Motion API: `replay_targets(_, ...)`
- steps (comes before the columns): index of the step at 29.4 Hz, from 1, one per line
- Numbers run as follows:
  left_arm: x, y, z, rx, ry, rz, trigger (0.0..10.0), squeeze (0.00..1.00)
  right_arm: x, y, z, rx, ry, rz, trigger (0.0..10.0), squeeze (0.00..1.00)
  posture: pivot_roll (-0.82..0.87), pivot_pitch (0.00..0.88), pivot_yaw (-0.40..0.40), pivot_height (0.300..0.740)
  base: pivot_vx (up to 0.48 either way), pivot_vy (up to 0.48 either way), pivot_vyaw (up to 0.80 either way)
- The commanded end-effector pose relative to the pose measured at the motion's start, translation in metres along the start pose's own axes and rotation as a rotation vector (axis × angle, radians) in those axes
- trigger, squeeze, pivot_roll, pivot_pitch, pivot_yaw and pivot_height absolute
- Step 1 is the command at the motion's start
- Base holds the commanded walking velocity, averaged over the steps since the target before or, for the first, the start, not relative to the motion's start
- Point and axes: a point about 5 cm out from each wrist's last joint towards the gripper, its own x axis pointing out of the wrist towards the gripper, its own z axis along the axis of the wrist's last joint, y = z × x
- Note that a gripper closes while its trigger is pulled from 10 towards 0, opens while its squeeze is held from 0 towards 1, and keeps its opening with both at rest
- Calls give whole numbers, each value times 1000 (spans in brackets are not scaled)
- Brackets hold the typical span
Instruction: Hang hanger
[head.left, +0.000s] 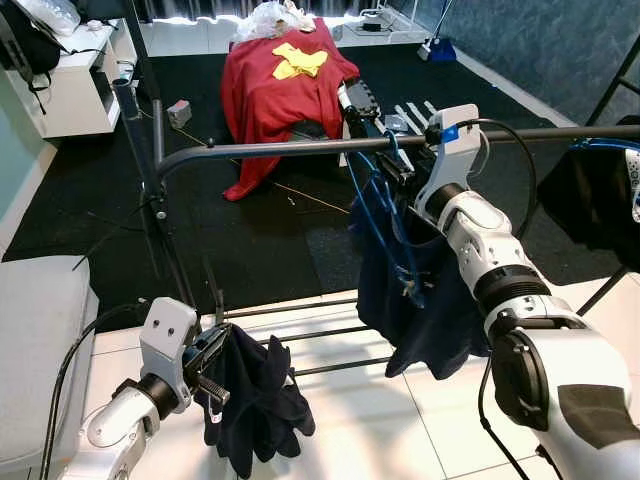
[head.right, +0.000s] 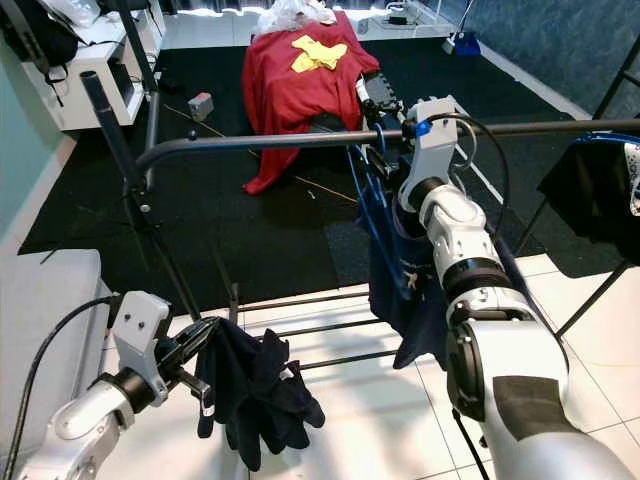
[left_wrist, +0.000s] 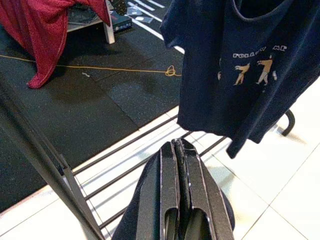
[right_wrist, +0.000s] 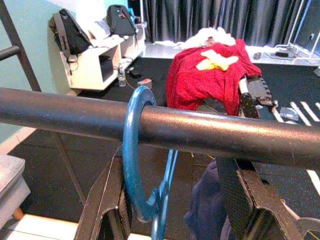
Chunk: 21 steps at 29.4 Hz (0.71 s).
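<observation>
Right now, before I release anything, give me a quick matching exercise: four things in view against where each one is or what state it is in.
Things:
1. blue hanger
2. navy T-shirt
3. dark cloth
4. red blanket

States:
A. pinched in the shut left gripper
B. draped over furniture on the black mat
C. hook looped over the rail, between the open right gripper fingers
D. dangling under the rail on the hanger

Pairs: 1-C, 2-D, 3-A, 4-B

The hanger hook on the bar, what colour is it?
Blue. The hanger hook loops over the dark rail, clearest in the right wrist view.
</observation>
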Motion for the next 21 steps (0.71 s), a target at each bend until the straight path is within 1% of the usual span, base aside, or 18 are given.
replay_targets(1,-1,4,8,-6,-40,27,0,0,0,4,9,-10,-84,24,10000,0,152,79,-66,740,0,0,0)
replay_targets(2,-1,4,8,-6,-40,27,0,0,0,4,9,-10,-84,24,10000,0,152,79,-66,740,0,0,0)
replay_targets(3,0,6,8,-31,-43,54,0,0,-2,8,7,-3,-103,45,10000,0,146,73,-60,740,0,0,0)
replay_targets(5,0,6,8,-31,-43,54,0,0,-2,8,7,-3,-103,45,10000,0,146,73,-60,740,0,0,0)
replay_targets(7,1,12,5,-53,-43,120,0,0,-15,17,-5,-12,-99,101,10000,0,141,69,-57,740,0,0,0)
replay_targets(8,1,12,5,-53,-43,120,0,0,-15,17,-5,-12,-99,101,10000,0,141,69,-57,740,0,0,0)
replay_targets(9,3,14,5,-67,-50,140,0,0,-24,21,-11,-16,-94,108,10000,0,133,64,-44,740,0,0,0)
replay_targets(10,3,14,5,-67,-50,140,0,0,-24,21,-11,-16,-94,108,10000,0,133,64,-44,740,0,0,0)
replay_targets(11,3,15,5,-76,-55,149,0,0,-31,24,-13,-19,-91,109,10000,0,133,64,-44,740,0,0,0)
replay_targets(12,3,15,5,-76,-55,149,0,0,-31,24,-13,-19,-91,109,10000,0,133,64,-44,740,0,0,0)
replay_targets(13,4,14,6,-82,-62,140,0,0,-37,26,-15,-40,-96,96,10000,0,127,58,-29,740,0,0,0)
replay_targets(14,4,14,6,-82,-62,140,0,0,-37,26,-15,-40,-96,96,10000,0,127,58,-29,740,0,0,0)
replay_targets(15,6,13,7,-90,-74,123,0,0,-45,28,-13,-56,-110,71,10000,0,122,50,-20,740,0,0,0)
replay_targets(16,6,13,7,-90,-74,123,0,0,-45,28,-13,-56,-110,71,10000,0,122,50,-20,740,0,0,0)
replay_targets(18,9,10,9,-100,-94,101,0,0,-56,31,-9,-91,-134,31,10000,0,119,39,-13,740,0,0,0)
replay_targets(19,9,10,9,-100,-94,101,0,0,-56,31,-9,-91,-134,31,10000,0,119,39,-13,740,0,0,0)
replay_targets(20,11,9,10,-111,-107,93,0,0,-61,33,-7,-112,-147,11,10000,0,117,33,-11,740,0,0,0)
replay_targets(21,11,9,10,-111,-107,93,0,0,-61,33,-7,-112,-147,11,10000,0,117,33,-11,740,0,0,0)
